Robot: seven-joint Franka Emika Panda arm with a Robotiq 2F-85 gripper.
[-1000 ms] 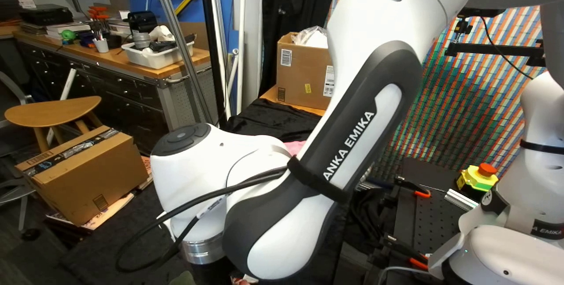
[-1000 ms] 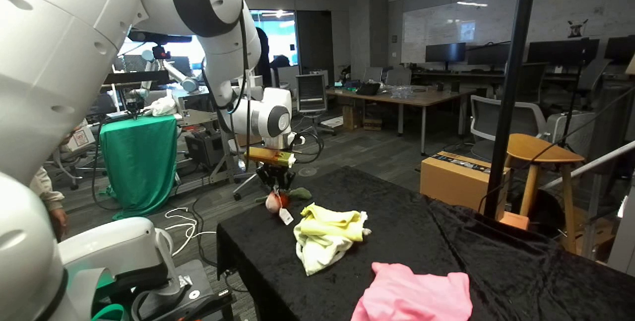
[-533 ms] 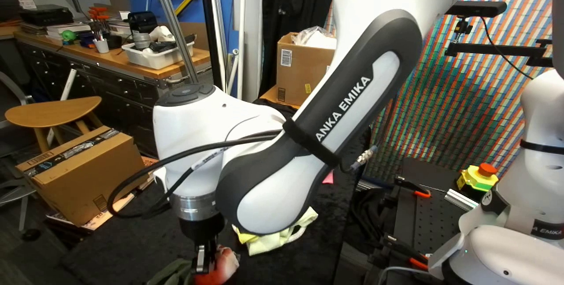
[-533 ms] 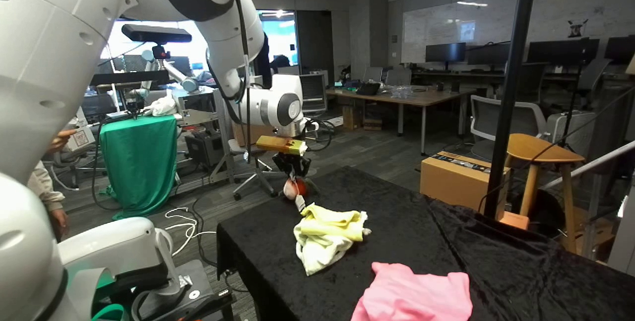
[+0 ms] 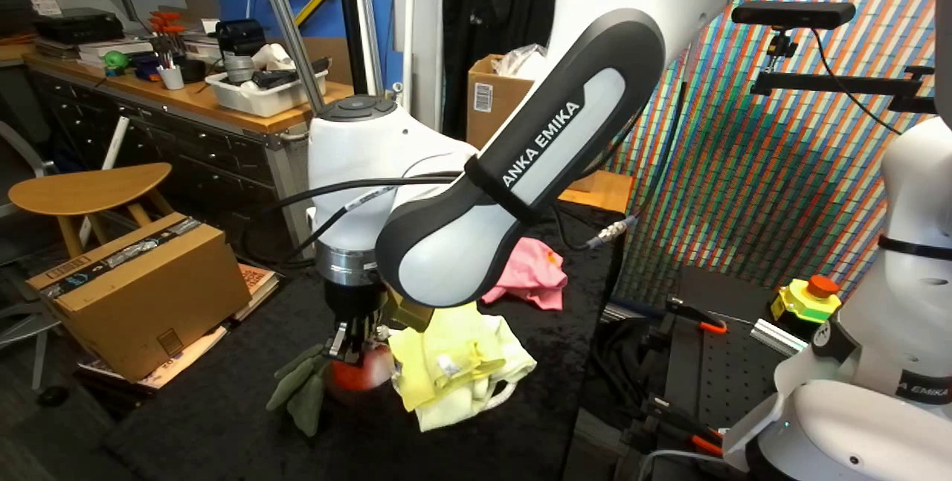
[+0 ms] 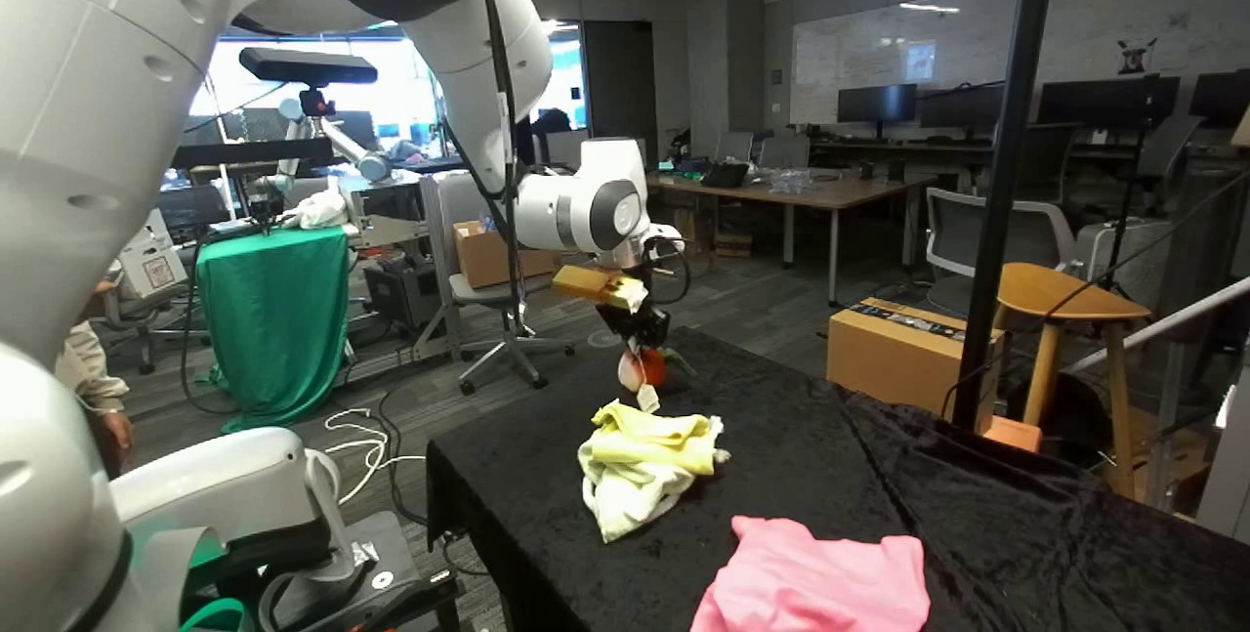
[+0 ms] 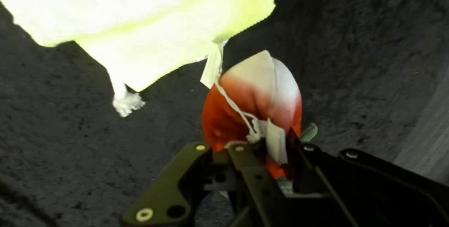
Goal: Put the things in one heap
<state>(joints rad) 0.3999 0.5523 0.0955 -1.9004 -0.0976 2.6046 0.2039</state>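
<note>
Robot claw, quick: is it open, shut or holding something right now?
Gripper: closed, holding a red-and-white stuffed toy.

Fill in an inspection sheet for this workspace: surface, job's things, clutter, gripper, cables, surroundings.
Surface: black table cover, wrinkled in places.
Job's things: yellow cloth lies partly on cream cloth; a frayed white rope end pokes out from beneath; pink cloth lies apart, not yet heaped.
Clutter: cardboard box standing on flat printed items; crowded bench with a white bin on it.
Gripper: shut on a red-and-white soft toy, close to the yellow cloth; whether it touches down, cannot tell.
Cables: black cables loop slackly from the arm; white cable lies on the floor.
Surroundings: wooden stool; red-topped stop button; a person, mostly hidden.
</note>
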